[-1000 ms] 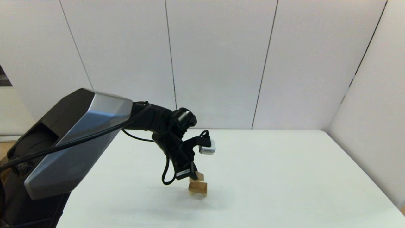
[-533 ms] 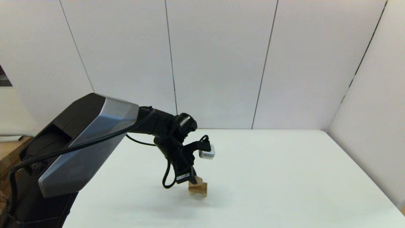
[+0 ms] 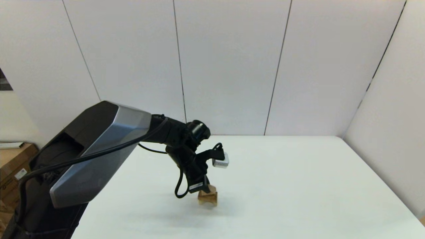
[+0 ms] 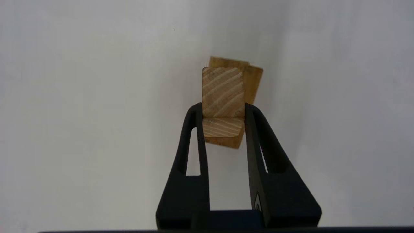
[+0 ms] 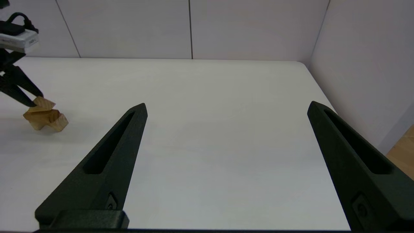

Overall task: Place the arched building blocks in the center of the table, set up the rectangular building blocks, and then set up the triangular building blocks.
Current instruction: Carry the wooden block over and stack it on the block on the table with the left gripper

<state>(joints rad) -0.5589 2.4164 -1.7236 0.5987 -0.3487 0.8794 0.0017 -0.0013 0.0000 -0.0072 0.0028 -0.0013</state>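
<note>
Partly hidden, the triangular block [image 4: 223, 97] sits clamped in the left claw [image 4: 223, 124] atop the arched block [image 3: 208, 198].

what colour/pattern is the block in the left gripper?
Light tan wood with pale diagonal grain stripes; the triangular block in the left gripper shows best in the left wrist view.

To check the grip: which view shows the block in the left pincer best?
The left wrist view: the block sits large between the fingers of the left pincer. The head view mostly hides it behind the pincer; the right wrist view shows it small, far off.
</note>
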